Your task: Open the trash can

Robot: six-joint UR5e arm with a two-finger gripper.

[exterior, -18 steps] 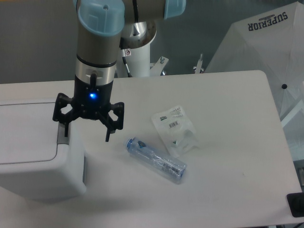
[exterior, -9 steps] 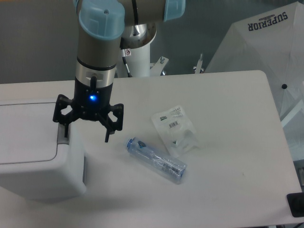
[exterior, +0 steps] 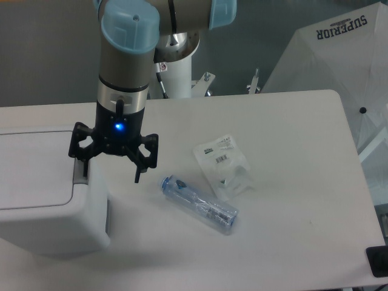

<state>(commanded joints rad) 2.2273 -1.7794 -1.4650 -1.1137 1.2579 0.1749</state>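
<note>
The trash can [exterior: 42, 206] is a big white box at the table's left edge, its flat lid lying down. A grey tab [exterior: 78, 176] runs along the lid's right edge. My gripper [exterior: 110, 176] hangs over the can's right rim, wide open, with a blue light on its body. Its left finger [exterior: 83, 170] reaches down right at the grey tab; whether it touches is not clear. The right finger [exterior: 139, 173] hangs in the air past the can's side. Nothing is held.
A clear blue-tinted bottle [exterior: 199, 205] lies on its side on the table right of the gripper. A small clear plastic bag [exterior: 223, 165] with a label lies beyond it. A white umbrella-like cover [exterior: 339, 66] stands at the right, off the table.
The gripper has sunk very slightly, staying open over the can's right rim. The lid has not moved.
</note>
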